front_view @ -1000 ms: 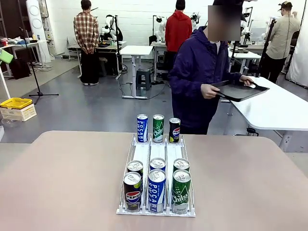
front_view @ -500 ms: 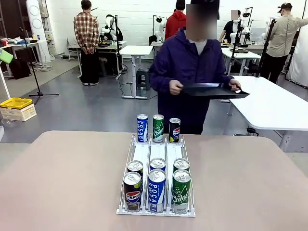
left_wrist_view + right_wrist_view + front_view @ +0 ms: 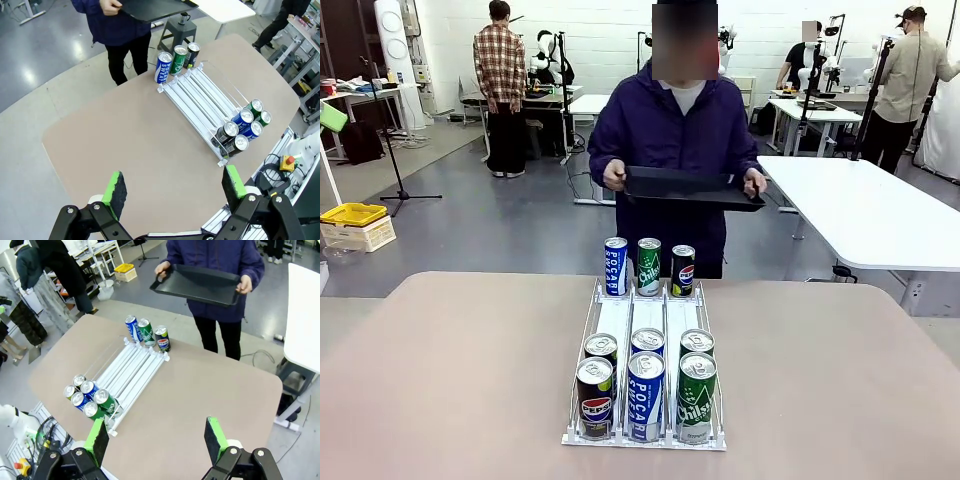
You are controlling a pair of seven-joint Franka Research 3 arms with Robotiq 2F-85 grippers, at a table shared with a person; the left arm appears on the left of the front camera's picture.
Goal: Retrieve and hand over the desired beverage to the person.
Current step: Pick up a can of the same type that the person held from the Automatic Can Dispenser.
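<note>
Person (image 3: 665, 125), black tray (image 3: 692, 186), beyond can rack (image 3: 616, 318)

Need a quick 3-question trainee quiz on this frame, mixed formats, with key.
1. True or false: the person holds the black tray with both hands.
2. In the front view, which can stands nearest the camera in the left lane of the rack? A: Pepsi. B: Pocari Sweat. C: Chilsung.
3. Fill in: the left pincer and the right pincer both hang above the table with jaws ____ and nothing between them.

Key:
1. True.
2. A, the Pepsi can.
3. Open.
</note>
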